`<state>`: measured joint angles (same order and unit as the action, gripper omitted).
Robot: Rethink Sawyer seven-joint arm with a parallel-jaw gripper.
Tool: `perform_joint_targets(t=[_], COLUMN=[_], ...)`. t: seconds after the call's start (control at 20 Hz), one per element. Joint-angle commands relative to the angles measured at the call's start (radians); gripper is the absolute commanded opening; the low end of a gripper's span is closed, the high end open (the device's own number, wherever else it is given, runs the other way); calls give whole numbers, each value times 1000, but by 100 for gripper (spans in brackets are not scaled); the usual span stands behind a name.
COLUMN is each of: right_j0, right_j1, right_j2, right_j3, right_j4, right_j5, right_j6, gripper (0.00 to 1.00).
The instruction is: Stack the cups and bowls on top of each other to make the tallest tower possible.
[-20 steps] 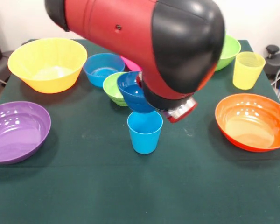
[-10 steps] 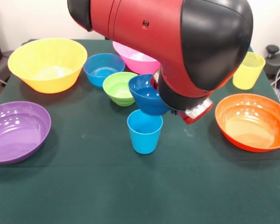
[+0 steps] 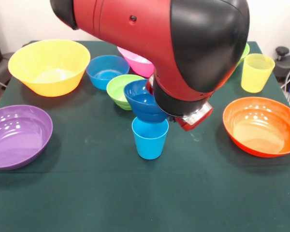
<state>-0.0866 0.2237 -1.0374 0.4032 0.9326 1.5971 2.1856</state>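
The light blue cup (image 3: 150, 139) stands upright in the middle of the table. The small dark blue bowl (image 3: 141, 102) hangs tilted right over it, its base at the cup's rim. My gripper (image 3: 153, 93) is at the bowl's right rim, mostly hidden behind the arm's big red and black wrist (image 3: 198, 53), and carries the bowl. The lime green bowl (image 3: 118, 90) and light blue bowl (image 3: 105, 70) sit just behind on the left. The yellow cup (image 3: 257, 72) stands at the far right.
Larger bowls ring the middle: yellow-orange (image 3: 48, 65) far left, purple (image 3: 17, 135) near left, pink (image 3: 134, 60) behind the arm, orange (image 3: 261, 126) at right. A sliver of the green bowl (image 3: 244, 50) shows past the arm.
The arm swung right with the dark blue bowl, then came back left and lower. The bowl's base now sits at the blue cup's rim.
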Motion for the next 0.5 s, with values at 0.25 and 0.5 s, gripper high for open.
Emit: perform_joint_targets(t=[0.25, 0.5], right_j0=[-50, -67], right_j1=[79, 100], right_j2=[36, 12], right_j3=[-105, -146], right_j4=[-4, 22], right_j5=[-8, -7], right_j6=[122, 145], gripper=[0, 0])
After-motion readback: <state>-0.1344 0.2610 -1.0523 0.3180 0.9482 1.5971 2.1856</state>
